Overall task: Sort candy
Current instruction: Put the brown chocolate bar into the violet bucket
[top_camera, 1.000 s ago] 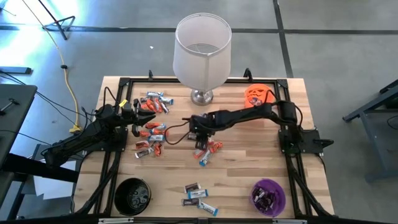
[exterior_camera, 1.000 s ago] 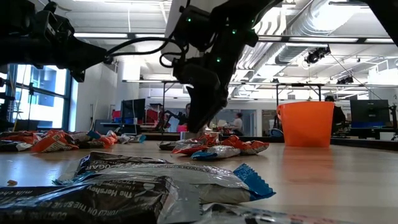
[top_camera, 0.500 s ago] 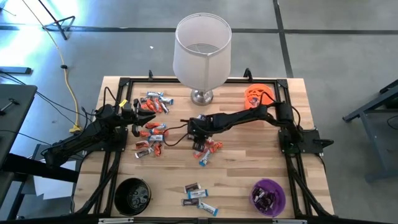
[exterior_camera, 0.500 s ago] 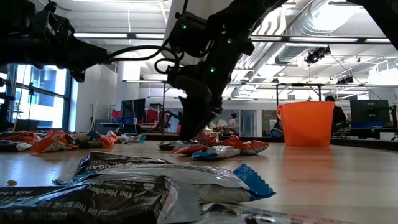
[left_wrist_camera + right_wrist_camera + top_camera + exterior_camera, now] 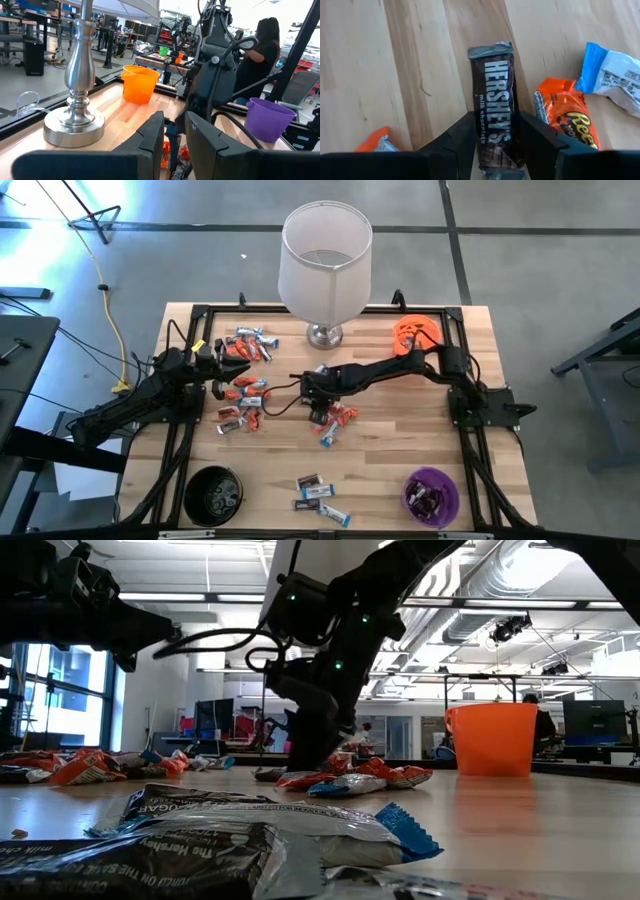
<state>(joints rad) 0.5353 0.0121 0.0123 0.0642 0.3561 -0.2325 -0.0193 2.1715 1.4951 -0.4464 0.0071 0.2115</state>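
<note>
High view: the wooden desk [image 5: 400, 445] carries scattered candy [image 5: 245, 405], with a lamp [image 5: 325, 265] at the far edge, an orange bowl [image 5: 416, 332] beyond the right arm, and a black bowl [image 5: 213, 493] and a purple bowl [image 5: 431, 495] at the near corners. The right gripper [image 5: 319, 417] reaches to a small cluster of bars mid-desk, while the left gripper [image 5: 238, 370] hovers by the larger pile on the left. Low view: the right gripper [image 5: 312, 762] comes down onto the middle cluster. Left wrist view: the left gripper [image 5: 172, 132] has its fingers narrowly parted with nothing between them. Right wrist view: the right gripper [image 5: 494, 142] straddles a dark brown Hershey's bar [image 5: 495, 100] lying flat on the wood, fingers at both its long sides; whether they press it is unclear. An orange Reese's wrapper [image 5: 567, 117] lies just beside.
</note>
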